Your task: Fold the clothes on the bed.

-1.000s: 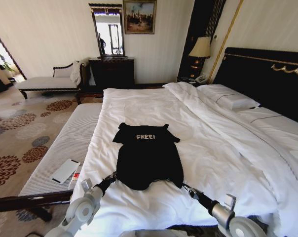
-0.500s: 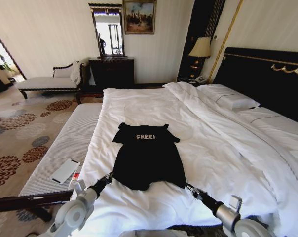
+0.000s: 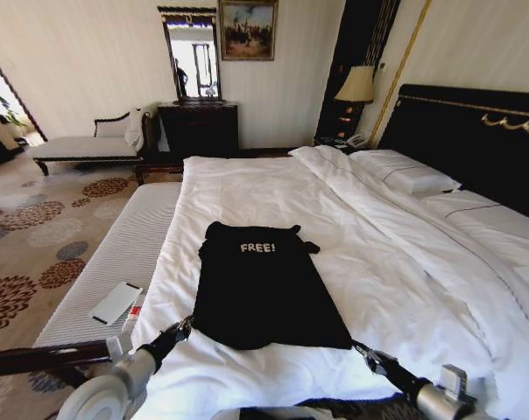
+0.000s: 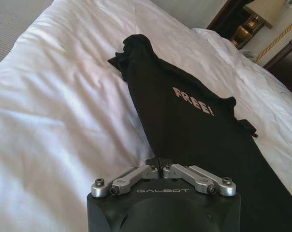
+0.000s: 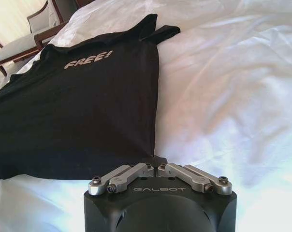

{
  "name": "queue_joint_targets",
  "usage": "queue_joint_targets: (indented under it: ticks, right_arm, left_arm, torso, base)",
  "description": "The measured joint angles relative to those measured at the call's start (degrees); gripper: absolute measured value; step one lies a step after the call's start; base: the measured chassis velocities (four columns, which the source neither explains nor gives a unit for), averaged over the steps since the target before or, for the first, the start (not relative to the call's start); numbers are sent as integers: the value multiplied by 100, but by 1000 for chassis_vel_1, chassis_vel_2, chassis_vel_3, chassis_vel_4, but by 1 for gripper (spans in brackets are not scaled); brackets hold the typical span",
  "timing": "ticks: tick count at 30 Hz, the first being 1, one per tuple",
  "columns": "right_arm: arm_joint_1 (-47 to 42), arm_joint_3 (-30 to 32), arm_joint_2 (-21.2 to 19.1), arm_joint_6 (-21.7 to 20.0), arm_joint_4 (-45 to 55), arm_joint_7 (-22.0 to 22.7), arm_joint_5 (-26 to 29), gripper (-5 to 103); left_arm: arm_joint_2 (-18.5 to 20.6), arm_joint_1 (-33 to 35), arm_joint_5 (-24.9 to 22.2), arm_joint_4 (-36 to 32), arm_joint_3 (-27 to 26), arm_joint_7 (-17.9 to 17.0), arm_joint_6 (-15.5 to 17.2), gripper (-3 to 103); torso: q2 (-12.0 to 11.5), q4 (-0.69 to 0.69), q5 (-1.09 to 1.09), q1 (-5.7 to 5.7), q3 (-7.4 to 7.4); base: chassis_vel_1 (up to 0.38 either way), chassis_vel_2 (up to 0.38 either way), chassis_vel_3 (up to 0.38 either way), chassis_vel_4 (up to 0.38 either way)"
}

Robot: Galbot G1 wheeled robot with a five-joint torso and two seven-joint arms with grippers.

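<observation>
The clothes are one black T-shirt with a white "FREE!" print, lying chest-up on the bed's white duvet. Its lower hem is pulled taut into a straight, wide edge near me. My left gripper is shut on the hem's left corner, and my right gripper is shut on the right corner. In the left wrist view the gripper pinches the fabric and the T-shirt stretches away from it. The right wrist view has that gripper clamped on the T-shirt corner. The sleeves lie bunched near the collar.
A grey striped bench runs along the bed's left side with a white flat device on it. Pillows and a dark headboard are at the right. A chaise, a dark dresser and a lamp stand farther back.
Both grippers have drawn back toward me and spread apart while holding the hem. The shirt's lower edge has gone from rounded and slack to straight and wide, and the body has flattened.
</observation>
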Motion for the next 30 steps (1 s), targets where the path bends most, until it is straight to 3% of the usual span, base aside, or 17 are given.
queue_joint_targets:
  ticks: [9,15,20,30]
  right_arm:
    - [-482,404,11,48,121,-14,-167,0]
    - [-799,369,149,287,71,-69,-647,0]
    - [-930,389,215,350,77,-78,-689,0]
    - [-816,247,219,396,-141,-40,-779,0]
  left_arm:
    - [-84,609,-500,-572,-710,-390,422,0]
    - [48,1162,-107,-458,-859,-359,584,0]
    - [43,1556,261,-377,-845,-320,675,0]
    - [-55,1237,677,-94,-387,-416,711,0]
  torso:
    - [0,1,1,0,0]
    - [0,-2,0,0,0]
    - [0,0,1,0,0]
    - [0,0,0,0,0]
  base:
    - [0,0,0,0]
    - [0,0,0,0]
    - [0,0,0,0]
    - [0,0,0,0]
